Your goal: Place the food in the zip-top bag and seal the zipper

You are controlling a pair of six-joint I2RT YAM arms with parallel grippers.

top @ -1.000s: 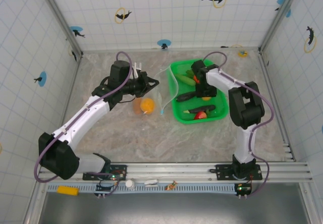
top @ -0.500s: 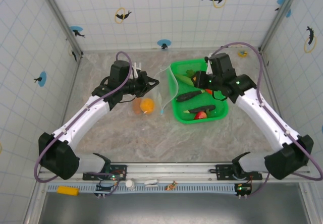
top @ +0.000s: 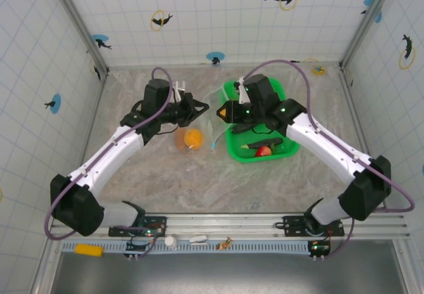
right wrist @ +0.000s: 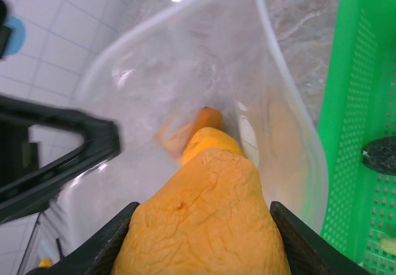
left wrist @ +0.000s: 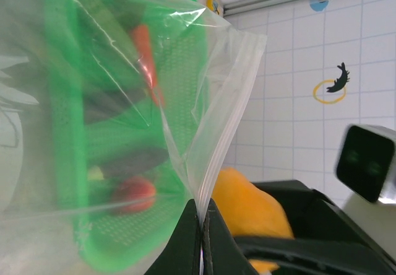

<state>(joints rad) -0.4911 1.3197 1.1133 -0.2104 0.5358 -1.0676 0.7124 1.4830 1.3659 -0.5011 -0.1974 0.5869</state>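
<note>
Zip-top bag point(top: 216, 125), clear and floppy: lying on the marble surface point(top: 159, 175) at the 9 o'clock side of the green mesh basket point(top: 291, 149), with its mouth lifted and gaping towards 3 o'clock. The zipper point(left wrist: 230, 95) is lying unsealed. One orange round piece point(top: 192, 138) is resting deep inside. Left jaws: pinching together on the mouth edge and holding it up at a single spot. Right jaws: clamping a wrinkled yellow-orange fruit point(right wrist: 207, 225) and hovering at the bag's mouth, over the basket's 9 o'clock rim. Red piece point(top: 263, 151) and dark purple piece point(top: 267, 142): waiting in the basket, so loading is judged only partly done. Hazards: the film is hanging from one pinch only, so a nudge from the wide fruit is likely to fold the mouth shut or drag the edge out of the left jaws. Letting go short of the opening is likely to send the fruit onto the surface or back into the basket. Left arm point(top: 112, 151): stretching from its 7 o'clock base towards 1 o'clock, wrist levelled and pointing at 3 o'clock. Right arm point(top: 331, 151): arching from its 5 o'clock base towards 10 o'clock, wrist crossing above the basket and aiming at 9 o'clock.
</note>
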